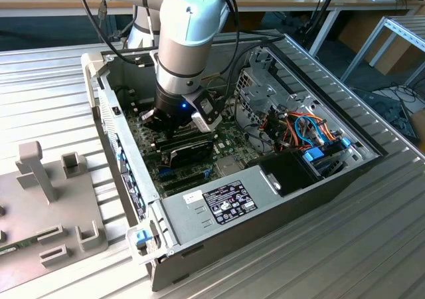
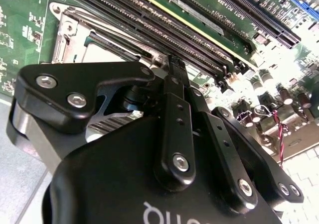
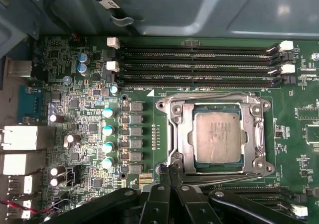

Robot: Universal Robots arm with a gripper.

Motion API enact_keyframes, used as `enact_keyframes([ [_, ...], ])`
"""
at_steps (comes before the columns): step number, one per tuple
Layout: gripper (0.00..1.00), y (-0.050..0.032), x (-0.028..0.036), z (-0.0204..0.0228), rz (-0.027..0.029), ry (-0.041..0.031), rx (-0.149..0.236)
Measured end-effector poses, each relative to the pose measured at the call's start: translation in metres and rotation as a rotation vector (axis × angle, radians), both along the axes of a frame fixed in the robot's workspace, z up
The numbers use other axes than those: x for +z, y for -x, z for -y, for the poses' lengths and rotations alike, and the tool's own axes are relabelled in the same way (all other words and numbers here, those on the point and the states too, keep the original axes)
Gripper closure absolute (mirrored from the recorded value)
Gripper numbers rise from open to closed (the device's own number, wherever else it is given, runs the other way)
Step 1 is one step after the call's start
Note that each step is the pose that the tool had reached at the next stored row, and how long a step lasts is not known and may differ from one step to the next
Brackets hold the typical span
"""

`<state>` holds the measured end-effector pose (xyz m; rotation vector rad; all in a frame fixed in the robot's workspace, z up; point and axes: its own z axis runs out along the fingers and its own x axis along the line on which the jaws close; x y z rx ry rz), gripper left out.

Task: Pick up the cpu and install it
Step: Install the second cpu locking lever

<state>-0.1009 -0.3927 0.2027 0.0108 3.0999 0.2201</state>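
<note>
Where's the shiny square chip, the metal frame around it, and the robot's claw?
cpu (image 3: 219, 137): first wrist view, middle of its silver top.
socket frame (image 3: 180, 134): first wrist view, side rail.
claw (image 3: 170, 170): first wrist view, fingertips.

The cpu (image 3: 219, 136) has a dull silver-grey top, inside a bright silver frame (image 3: 180, 134). The motherboard (image 3: 89, 114) is green, dotted with teal-topped capacitors (image 3: 108, 130). The memory slots (image 3: 199, 64) are black with white clips. The gripper (image 3: 170, 171) is black. The arm (image 1: 189, 33) is pale blue-grey. Orange and blue cables (image 1: 309, 129) lie in the grey case (image 1: 199, 212).
</note>
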Motion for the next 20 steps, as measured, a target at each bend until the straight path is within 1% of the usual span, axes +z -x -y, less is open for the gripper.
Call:
enact_keyframes([
  [2, 0.89, 0.0, -0.0002, -0.0008, 0.0002, -0.0002, 0.0],
  [4, 0.89, 0.0, 0.0, -0.0015, 0.0001, 0.0017, 0.0],
  [6, 0.89, 0.0, 0.0027, -0.0023, 0.0, 0.0086, 0.0],
  [8, 0.89, 0.0, 0.0058, -0.0027, 0.0001, 0.0128, 0.0],
  [11, 0.89, 0.0, 0.0104, -0.003, 0.0, 0.0174, 0.0],
  [13, 0.89, 0.0, 0.0113, -0.0032, 0.0001, 0.0181, 0.0],
  [15, 0.89, 0.0, 0.0115, -0.0033, 0.0, 0.0019, 0.0],
  [16, 0.89, 0.0, 0.0125, -0.0032, 0.0, -0.0019, 0.0],
  [17, 0.89, 0.0, 0.0165, -0.0033, 0.0001, -0.0022, 0.0],
  [20, 0.89, 0.0, 0.0213, -0.0033, 0.0, -0.0021, 0.0],
])
